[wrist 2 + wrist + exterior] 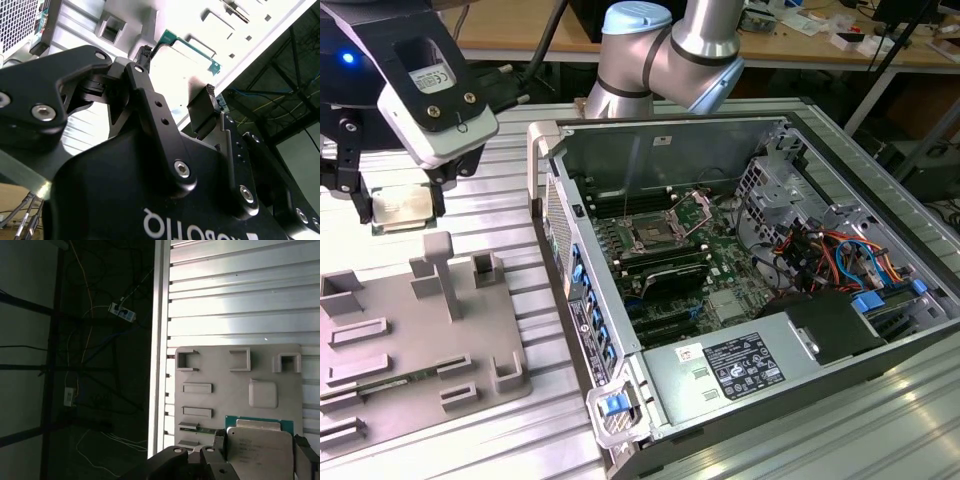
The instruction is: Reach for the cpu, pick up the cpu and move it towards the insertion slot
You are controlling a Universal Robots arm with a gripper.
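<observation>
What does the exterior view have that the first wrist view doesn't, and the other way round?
The exterior view gives you the open computer case with the insertion slot inside, and the robot arm. The first wrist view gives you instead a power strip in the dark beyond the table's edge. Both share the cpu held in the gripper and the grey fixture plate.

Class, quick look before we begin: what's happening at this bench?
The robot arm has its black hand closed on the small square silvery chip with a green rim, holding it over the ribbed metal table by the grey moulded fixture plate. The square silver-framed processor socket lies inside the open computer case, to the exterior view's right, well apart from the chip.
</observation>
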